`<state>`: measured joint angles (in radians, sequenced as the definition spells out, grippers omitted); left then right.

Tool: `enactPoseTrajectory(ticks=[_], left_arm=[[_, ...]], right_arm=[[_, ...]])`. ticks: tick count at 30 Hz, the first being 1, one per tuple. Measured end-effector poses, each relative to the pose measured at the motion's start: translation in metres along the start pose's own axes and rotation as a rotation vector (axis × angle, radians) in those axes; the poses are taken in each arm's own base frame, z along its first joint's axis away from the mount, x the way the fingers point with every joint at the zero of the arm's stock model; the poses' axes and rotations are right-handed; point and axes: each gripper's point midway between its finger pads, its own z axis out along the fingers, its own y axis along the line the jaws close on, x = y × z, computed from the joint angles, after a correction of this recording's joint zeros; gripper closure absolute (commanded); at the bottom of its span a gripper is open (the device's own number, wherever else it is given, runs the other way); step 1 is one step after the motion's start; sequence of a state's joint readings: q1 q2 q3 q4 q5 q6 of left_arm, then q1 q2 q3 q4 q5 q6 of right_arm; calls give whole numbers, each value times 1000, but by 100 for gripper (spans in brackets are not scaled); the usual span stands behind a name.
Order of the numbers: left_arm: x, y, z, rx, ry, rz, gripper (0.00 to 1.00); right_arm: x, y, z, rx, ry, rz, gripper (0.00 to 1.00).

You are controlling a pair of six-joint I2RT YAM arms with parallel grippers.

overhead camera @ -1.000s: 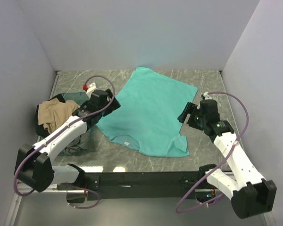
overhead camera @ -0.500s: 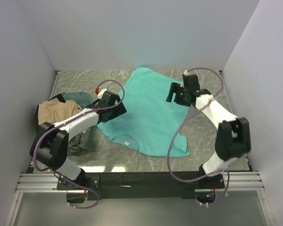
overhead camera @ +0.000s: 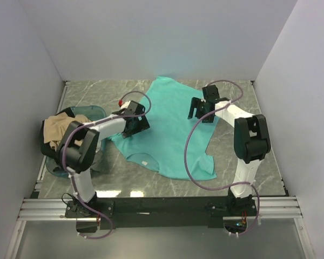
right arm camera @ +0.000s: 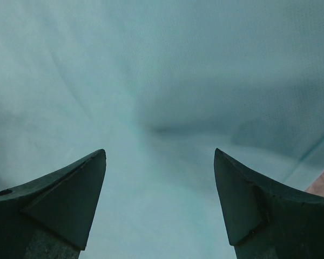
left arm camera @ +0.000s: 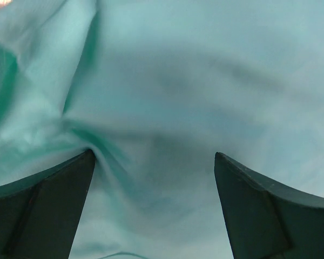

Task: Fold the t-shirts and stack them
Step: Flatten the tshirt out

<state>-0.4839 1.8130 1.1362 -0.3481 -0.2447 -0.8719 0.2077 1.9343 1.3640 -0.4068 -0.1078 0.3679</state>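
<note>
Left gripper and right gripper work at opposite sides of a spread teal cloth t-shirt on a grey marbled tabletop; a crumpled tan shirt lies left.

The flat-spread teal cotton t-shirt lies low on the grey marbled table, and the stretch of it between the left gripper and the right gripper is free to pass over. Both grippers sit close above the cloth with jaws spread wide and nothing between them; a raised crease runs up to the left one's finger. The right arm's purple cable loops across the shirt's right side. At the left wall a translucent bluish plastic tub, heaped with a crumpled tan t-shirt, blocks that side. White walls close in three sides; bare tabletop shows along the far edge and far right.
</note>
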Motion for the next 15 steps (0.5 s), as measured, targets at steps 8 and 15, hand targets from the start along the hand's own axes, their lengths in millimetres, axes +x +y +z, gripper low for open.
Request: enactPoseTrajectory(ticks=[8,15], left_arm=[[-52,-58,49,28,-65,56,1],[-132,-155,109,237,-176,137,1]], right_arm=[[14,-30,6,-8,30,79,15],[37,-36,-8,-36,21,116,15]])
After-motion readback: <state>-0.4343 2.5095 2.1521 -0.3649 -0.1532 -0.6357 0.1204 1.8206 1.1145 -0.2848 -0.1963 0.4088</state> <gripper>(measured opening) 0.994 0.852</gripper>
